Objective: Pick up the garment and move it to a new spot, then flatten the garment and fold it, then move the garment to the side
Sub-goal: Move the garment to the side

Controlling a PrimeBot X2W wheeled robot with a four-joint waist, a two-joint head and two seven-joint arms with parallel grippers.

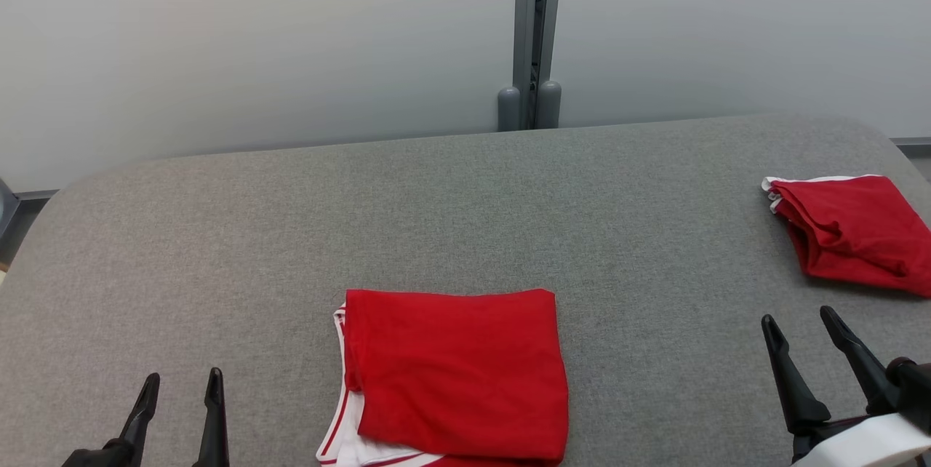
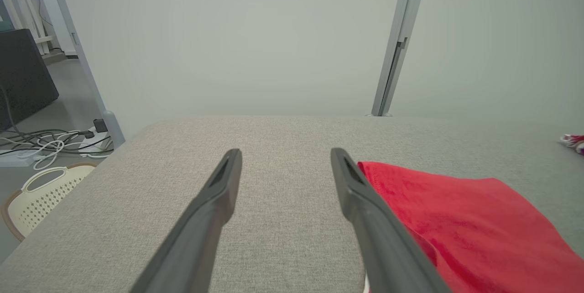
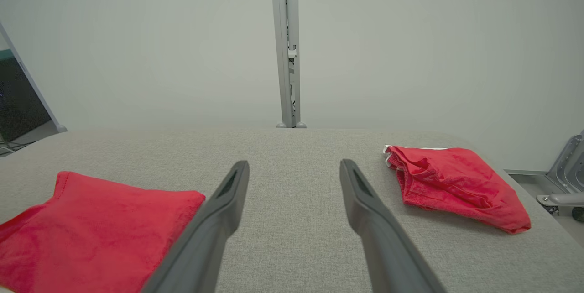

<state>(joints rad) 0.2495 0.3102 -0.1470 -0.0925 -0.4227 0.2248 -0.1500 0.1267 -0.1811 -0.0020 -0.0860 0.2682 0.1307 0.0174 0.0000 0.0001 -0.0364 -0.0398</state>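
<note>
Grey cloth table point(image 1: 218, 234) — pale wall point(image 1: 254, 38) | left gripper point(image 1: 183, 377) spread | right gripper point(image 1: 798, 317) spread | possibly basket point(image 2: 41, 202) floorside

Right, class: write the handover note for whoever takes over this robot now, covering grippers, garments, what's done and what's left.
Left gripper: open, empty.
Right gripper: open, empty.
Folded red garment: lies on the grey table, near middle, between the grippers.
Second red garment: looser, sits at the table's right edge.
Done: the middle garment looks folded.
Left: probably moving it to the side.
</note>
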